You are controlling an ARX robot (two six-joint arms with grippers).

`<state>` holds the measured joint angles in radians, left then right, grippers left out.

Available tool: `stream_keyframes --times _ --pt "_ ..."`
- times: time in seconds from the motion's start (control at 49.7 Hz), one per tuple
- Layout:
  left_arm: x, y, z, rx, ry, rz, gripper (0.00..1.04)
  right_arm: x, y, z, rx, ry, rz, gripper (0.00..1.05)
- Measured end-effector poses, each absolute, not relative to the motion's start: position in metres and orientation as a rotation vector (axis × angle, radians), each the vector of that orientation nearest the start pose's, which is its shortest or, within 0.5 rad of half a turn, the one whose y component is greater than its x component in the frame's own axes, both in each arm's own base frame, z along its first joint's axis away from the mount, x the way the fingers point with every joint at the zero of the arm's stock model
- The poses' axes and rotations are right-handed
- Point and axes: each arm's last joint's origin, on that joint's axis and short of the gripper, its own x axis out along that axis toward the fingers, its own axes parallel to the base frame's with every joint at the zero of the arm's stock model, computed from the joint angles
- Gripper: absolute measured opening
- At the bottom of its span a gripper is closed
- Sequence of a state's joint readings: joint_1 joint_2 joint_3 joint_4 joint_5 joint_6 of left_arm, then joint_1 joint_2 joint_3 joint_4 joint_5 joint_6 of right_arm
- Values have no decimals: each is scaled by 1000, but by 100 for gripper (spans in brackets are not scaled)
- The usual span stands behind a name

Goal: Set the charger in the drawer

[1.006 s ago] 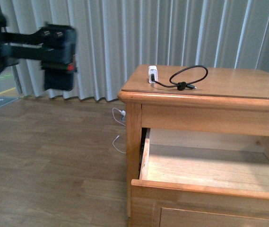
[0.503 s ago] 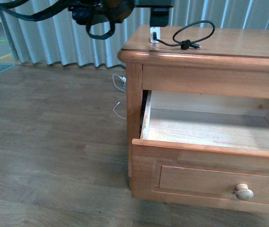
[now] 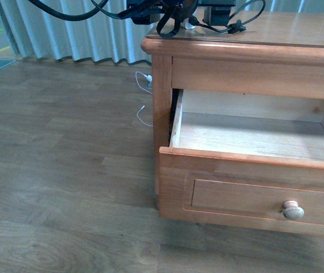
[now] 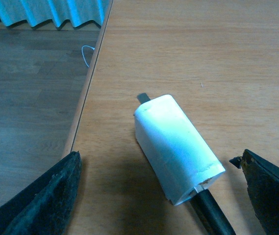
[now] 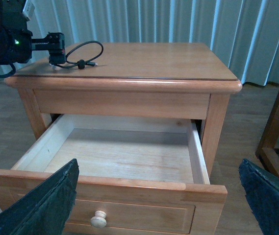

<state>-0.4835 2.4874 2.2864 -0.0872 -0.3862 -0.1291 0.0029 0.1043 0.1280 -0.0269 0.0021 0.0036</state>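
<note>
One step looks done: the drawer (image 3: 236,162) is pulled out and empty, with my right gripper (image 5: 158,166) spread wide and facing it. Further back, the charger (image 4: 176,147) sits near the left edge of the cabinet top (image 3: 298,28), between the parted fingers of my left gripper (image 4: 161,155), not yet grasped.

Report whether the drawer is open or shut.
Open. The drawer is pulled well out of the cabinet, its bare light-wood floor showing; the charger lies on the cabinet top.

One charger (image 4: 176,147), one drawer (image 3: 236,169) — one knob (image 3: 292,210)
</note>
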Motion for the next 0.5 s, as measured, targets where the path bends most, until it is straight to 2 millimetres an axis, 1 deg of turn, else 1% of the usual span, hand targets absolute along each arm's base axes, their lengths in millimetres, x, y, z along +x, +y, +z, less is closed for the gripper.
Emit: stream_keyframes --times 0.06,0.101,0.141,0.221,0.282,0.302,0.463,0.503 --pt "513 -258 246 -6 268 -81 98 98 0 196 4 3 1 97" --pt "514 -260 245 -6 269 -80 93 98 0 196 4 3 1 97" --pt "513 -262 244 -4 269 -79 86 98 0 196 4 3 1 97" --pt "512 -264 244 -4 268 -83 75 98 0 196 4 3 1 97" --pt "511 -265 244 -4 268 -85 64 98 0 196 4 3 1 97" --pt "511 -265 244 -4 268 -85 63 98 0 196 4 3 1 97" --pt "511 -266 241 -5 272 -87 34 98 0 196 4 3 1 97" --pt "511 -266 239 -5 275 -86 29 98 0 196 4 3 1 97"
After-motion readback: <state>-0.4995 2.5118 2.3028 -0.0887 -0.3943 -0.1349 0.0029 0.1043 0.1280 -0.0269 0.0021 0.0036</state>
